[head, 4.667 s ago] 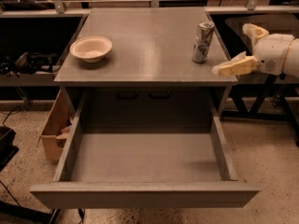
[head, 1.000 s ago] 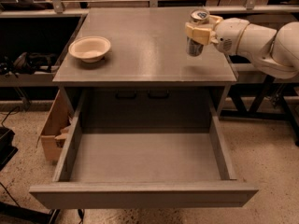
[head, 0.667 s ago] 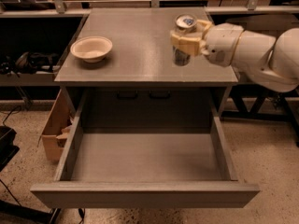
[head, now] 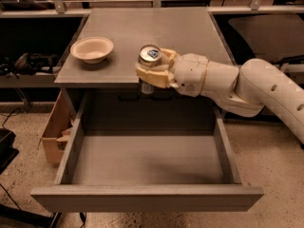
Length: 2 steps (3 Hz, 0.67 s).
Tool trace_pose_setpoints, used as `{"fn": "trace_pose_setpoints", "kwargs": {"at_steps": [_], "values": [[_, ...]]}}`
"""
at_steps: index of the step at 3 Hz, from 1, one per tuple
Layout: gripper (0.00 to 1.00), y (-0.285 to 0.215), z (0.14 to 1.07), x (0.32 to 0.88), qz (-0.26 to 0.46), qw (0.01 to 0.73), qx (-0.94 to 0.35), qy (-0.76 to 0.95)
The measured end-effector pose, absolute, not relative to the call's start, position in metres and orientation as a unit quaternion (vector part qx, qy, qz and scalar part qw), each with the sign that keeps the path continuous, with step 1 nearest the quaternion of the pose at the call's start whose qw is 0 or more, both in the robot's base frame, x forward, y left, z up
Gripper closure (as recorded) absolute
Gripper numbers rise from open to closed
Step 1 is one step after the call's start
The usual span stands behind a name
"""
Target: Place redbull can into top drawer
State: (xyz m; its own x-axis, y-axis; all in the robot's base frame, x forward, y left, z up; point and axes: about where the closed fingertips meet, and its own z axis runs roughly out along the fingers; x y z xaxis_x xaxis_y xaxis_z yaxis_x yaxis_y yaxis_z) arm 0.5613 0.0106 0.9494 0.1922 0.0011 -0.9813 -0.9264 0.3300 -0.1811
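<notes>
The redbull can (head: 150, 56) is a slim silver can with a shiny top and blue tab, held upright in the air. My gripper (head: 156, 71) is shut on it, its cream fingers (head: 152, 77) wrapped round the can's body. The can hangs over the front edge of the cabinet top, above the back of the top drawer (head: 147, 163). The drawer is pulled fully open, wide and grey, with a bare flat bottom. My white arm (head: 247, 87) comes in from the right.
A cream bowl (head: 91, 49) stands on the left of the grey cabinet top (head: 156, 27). A cardboard box (head: 56, 129) sits on the floor left of the drawer. Dark shelves flank the cabinet on both sides.
My gripper took the can from the right of the cabinet top, lifted it and carried it left and forward to the front edge, above the open drawer.
</notes>
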Motion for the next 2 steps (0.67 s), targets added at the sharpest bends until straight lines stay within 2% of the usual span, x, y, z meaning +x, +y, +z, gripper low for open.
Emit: {"fn": "trace_pose_setpoints", "kwargs": {"at_steps": [2], "values": [[1.0,0.074,0.855,0.559,0.453,0.549,-0.482,0.511]]}}
